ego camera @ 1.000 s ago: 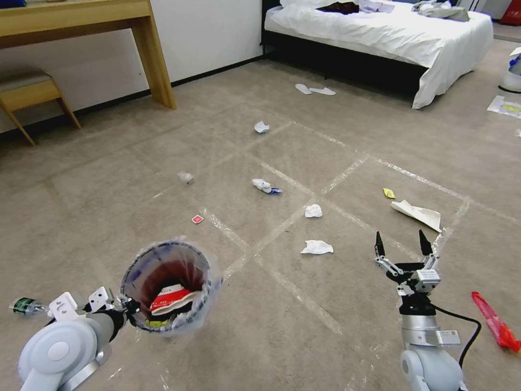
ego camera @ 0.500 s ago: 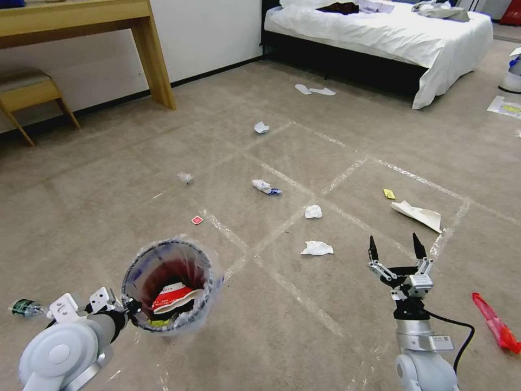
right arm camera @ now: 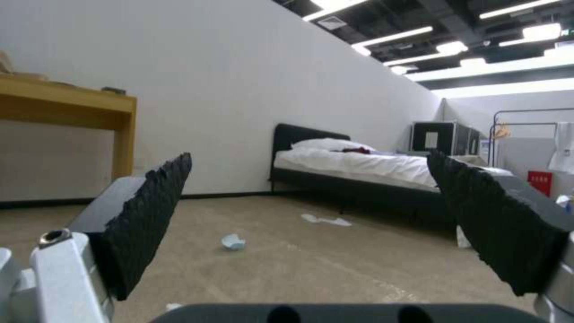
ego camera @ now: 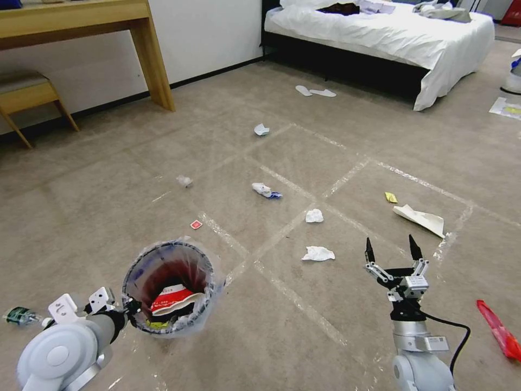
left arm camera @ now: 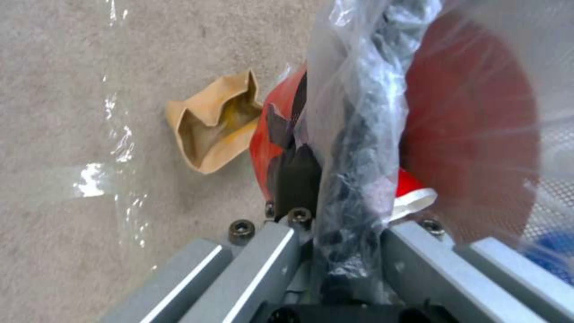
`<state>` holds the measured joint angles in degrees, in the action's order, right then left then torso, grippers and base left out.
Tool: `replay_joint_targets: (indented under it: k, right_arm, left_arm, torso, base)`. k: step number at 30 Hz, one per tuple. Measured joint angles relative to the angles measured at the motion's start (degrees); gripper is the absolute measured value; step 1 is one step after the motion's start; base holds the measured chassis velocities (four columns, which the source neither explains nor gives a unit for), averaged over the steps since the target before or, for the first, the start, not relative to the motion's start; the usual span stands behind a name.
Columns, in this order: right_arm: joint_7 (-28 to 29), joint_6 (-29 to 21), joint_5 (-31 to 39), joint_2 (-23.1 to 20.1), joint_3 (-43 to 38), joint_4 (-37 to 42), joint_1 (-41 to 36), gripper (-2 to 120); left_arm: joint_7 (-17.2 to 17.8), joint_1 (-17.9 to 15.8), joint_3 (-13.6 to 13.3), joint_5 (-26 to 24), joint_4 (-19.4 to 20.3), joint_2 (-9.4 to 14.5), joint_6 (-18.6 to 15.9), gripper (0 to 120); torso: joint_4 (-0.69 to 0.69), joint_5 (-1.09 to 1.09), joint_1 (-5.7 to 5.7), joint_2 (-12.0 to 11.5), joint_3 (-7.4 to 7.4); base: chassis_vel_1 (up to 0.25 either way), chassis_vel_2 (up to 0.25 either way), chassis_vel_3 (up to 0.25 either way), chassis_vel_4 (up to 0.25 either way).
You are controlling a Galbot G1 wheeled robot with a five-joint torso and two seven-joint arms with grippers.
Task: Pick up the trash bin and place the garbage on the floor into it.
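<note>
**A:** Where is the trash bin [ego camera: 168,288]?

**B:** Low on the robot's left, held above the floor [ego camera: 304,163], a beige carpet crossed by shiny tape lines. The left gripper [ego camera: 126,310] is clamped on the bin's near rim. In the left wrist view its fingers [left arm camera: 293,175] pinch the rim and the crinkly clear liner [left arm camera: 358,134], one inside and one outside the wall.

**A:** Anything in the bin?

**B:** A crushed red-and-white paper cup [ego camera: 172,298] lies at the bottom, with a scrap of yellow beside it. The left wrist view also shows a brown cardboard tray [left arm camera: 212,121] on the carpet just beside the bin's red base.

**A:** And the right gripper [ego camera: 392,251]?

**B:** Raised at the robot's right, fingers spread wide, holding nothing, tips pointing toward the bed [ego camera: 380,32].

**A:** What litter lies on the carpet?

**B:** A crumpled white tissue [ego camera: 318,253] lies near the right gripper, to its left; a second tissue [ego camera: 313,215] lies just beyond. Farther out are a white-and-blue wad [ego camera: 264,190], a small red wrapper [ego camera: 196,224], a pale scrap [ego camera: 184,180] and a broken white cup [ego camera: 261,129]. To the right sit a yellow wrapper [ego camera: 390,197], a sheet of white paper [ego camera: 420,219] and a long red wrapper [ego camera: 498,328]. A plastic bottle [ego camera: 17,315] lies at the far left.
</note>
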<state>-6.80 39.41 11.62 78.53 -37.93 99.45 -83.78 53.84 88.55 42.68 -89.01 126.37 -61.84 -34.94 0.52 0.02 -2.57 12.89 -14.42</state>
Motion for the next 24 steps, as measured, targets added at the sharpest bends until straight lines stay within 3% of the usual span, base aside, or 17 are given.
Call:
replay_joint_targets:
  k: [24]
  right_arm:
    - [-0.77, 0.08, 0.29, 0.28, 0.72, -2.14, 1.67, 100]
  left_arm:
    - [-0.08, -1.11, -0.33, -0.27, -1.83, 0.66, 0.23, 0]
  torso:
    - [0.00, 0.00, 0.00, 0.00, 0.00]
  base:
    - [-0.086, 0.093, 0.097, -0.094]
